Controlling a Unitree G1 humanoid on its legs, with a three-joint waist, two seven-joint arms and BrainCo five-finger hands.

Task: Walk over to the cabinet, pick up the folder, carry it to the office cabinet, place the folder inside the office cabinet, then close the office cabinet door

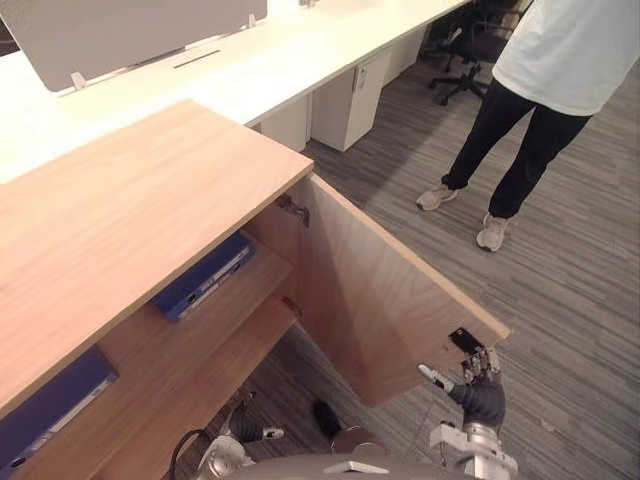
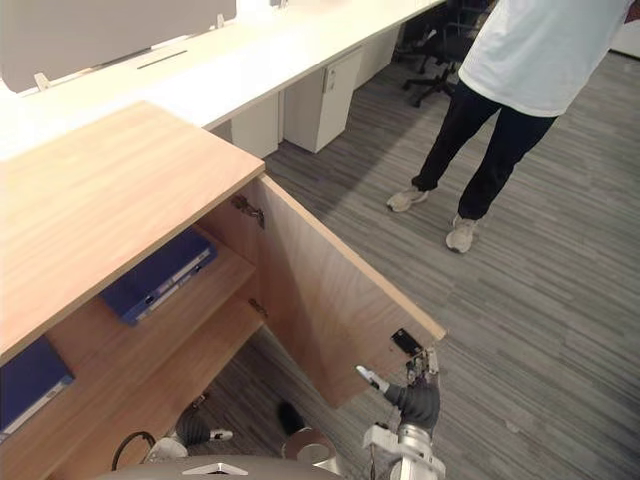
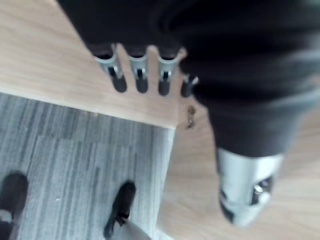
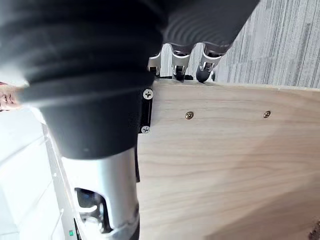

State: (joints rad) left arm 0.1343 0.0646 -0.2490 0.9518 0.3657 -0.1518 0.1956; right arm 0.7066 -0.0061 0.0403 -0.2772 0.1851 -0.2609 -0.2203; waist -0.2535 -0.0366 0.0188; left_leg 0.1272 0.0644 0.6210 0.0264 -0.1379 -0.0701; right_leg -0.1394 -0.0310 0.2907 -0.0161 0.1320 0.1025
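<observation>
A blue folder lies flat on the upper shelf inside the open wooden office cabinet. A second blue folder lies further left inside. The cabinet door stands swung out. My right hand is at the door's outer upper corner, open, its fingers straight against the door's edge and the thumb stretched aside. My left hand hangs low in front of the cabinet's bottom, open and holding nothing, with its fingers near the wooden edge.
A person in a white shirt and dark trousers stands on the grey carpet to the right of the door. Behind the cabinet runs a long white desk with a white drawer unit and a black office chair.
</observation>
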